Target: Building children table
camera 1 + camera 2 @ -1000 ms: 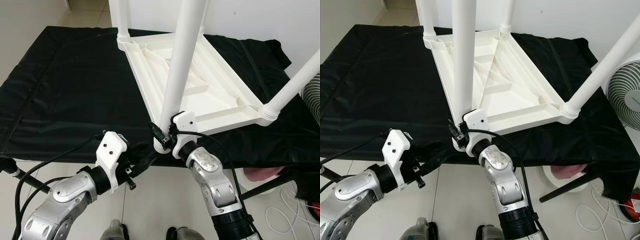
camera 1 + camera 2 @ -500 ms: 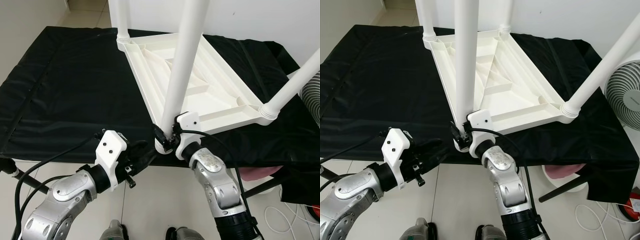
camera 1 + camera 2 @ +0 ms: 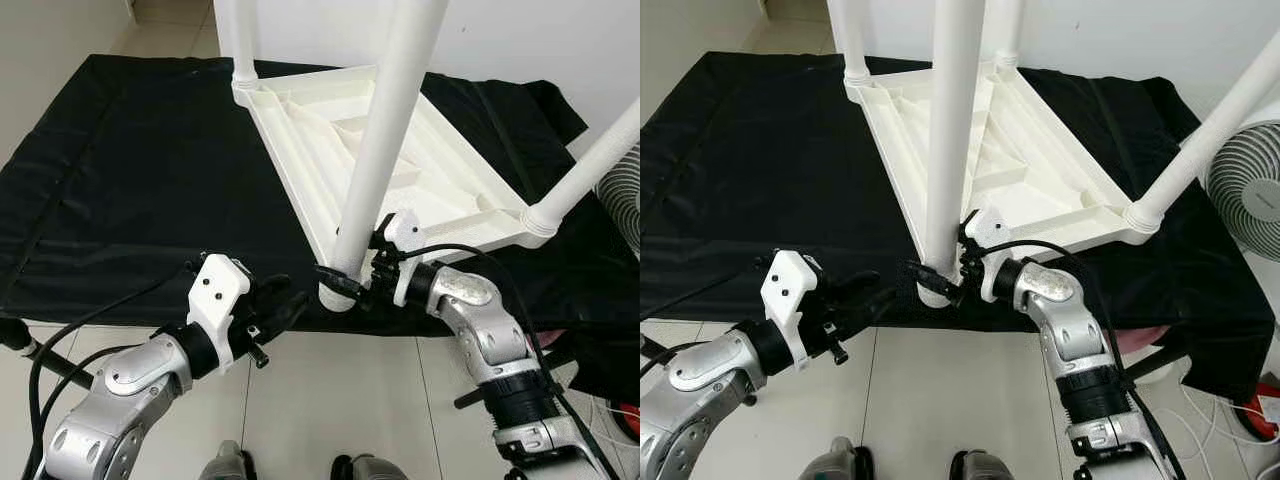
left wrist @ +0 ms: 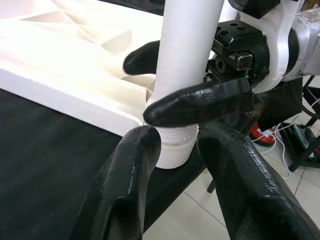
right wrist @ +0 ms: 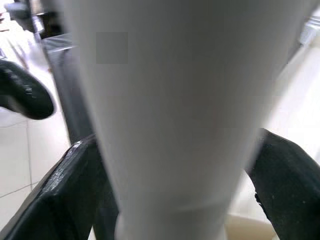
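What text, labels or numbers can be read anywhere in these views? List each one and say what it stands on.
None can be read.
The upturned white plastic table top, its white tube legs, the black cloth and the white wrist mounts carry no print.
The round fan has a hub mark too small to read.

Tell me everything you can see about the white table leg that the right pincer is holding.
The table leg is a long, smooth white tube, plastic by its look, widening slightly toward its ringed base. It stands nearly upright, leaning a little, with its base at the near corner of the upside-down white tabletop, which lies on a black cloth. The right pincer is shut on it just above the base, one black finger on each side. The left pincer is open close beside it, not touching.
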### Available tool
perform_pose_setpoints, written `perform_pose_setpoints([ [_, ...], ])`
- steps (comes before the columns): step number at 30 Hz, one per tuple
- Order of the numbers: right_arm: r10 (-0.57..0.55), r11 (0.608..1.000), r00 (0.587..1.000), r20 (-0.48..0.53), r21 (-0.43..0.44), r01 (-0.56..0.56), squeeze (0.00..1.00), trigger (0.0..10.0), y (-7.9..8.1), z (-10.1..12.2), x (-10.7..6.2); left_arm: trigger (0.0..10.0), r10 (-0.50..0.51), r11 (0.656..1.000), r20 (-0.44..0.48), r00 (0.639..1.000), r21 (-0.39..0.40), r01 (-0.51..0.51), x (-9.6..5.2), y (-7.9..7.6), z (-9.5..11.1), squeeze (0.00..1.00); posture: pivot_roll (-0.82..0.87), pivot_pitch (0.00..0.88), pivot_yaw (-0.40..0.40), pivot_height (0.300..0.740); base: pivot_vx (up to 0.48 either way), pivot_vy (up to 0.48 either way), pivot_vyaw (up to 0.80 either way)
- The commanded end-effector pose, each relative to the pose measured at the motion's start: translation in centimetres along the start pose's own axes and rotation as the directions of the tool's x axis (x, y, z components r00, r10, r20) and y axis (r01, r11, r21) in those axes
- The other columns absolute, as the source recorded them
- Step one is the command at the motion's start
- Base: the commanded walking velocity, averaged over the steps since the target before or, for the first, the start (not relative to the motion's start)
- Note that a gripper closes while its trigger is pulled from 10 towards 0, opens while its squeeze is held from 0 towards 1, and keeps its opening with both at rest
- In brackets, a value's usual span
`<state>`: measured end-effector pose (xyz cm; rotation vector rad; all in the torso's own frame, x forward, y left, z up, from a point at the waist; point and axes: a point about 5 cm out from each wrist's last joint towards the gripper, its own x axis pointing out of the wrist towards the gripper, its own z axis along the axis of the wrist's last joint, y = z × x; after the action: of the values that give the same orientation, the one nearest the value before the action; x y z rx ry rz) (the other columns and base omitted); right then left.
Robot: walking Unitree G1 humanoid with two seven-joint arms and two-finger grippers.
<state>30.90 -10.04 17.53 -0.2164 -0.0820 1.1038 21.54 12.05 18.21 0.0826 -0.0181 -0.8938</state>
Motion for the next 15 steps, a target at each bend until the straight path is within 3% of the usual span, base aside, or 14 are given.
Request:
perform_pose_setpoints([
  [1,0.052,0.999,0.999,0.001,-0.003,-0.052,0.0,10.0,0.1,-0.1,0.4,10.0,0.041,0.999,-0.001,0.999,0.006,-0.041,0.0,0.4,-0.1,0.0,-0.01,0.102,-0.011,0.74,0.0,0.0,0.0],
  [5,0.105,0.994,0.994,0.0,-0.009,-0.105,0.0,10.0,0.0,-0.2,1.1,10.0,0.041,0.999,0.002,0.999,0.008,-0.041,0.0,0.5,0.0,0.0,-0.01,0.103,-0.009,0.74,0.0,0.0,0.0],
  [6,0.128,0.991,0.992,-0.002,-0.028,-0.128,0.0,10.0,-0.3,-0.3,1.9,10.0,0.043,0.999,0.005,0.999,0.008,-0.043,0.1,0.5,0.1,0.0,0.0,0.106,-0.007,0.74,0.0,0.0,0.0],
  [12,0.121,0.99,0.992,-0.019,-0.064,-0.122,0.0,10.0,-0.8,-0.7,2.7,10.0,0.043,0.999,0.007,0.999,0.006,-0.043,0.1,0.5,0.1,0.0,0.0,0.108,-0.005,0.74,0.0,0.0,0.0],
  [14,0.117,0.992,0.992,-0.039,-0.044,-0.118,0.0,0.0,-1.0,-1.2,2.8,10.0,0.044,0.999,0.007,0.999,0.007,-0.044,0.1,0.4,0.2,0.0,0.01,0.108,-0.006,0.74,0.0,0.0,0.0],
  [15,0.117,0.992,0.992,-0.039,-0.044,-0.118,0.0,0.0,-1.0,-1.2,2.8,10.0,0.044,0.999,0.007,0.999,0.007,-0.044,0.1,0.4,0.2,0.0,0.01,0.108,-0.006,0.74,0.0,0.0,0.0],
])
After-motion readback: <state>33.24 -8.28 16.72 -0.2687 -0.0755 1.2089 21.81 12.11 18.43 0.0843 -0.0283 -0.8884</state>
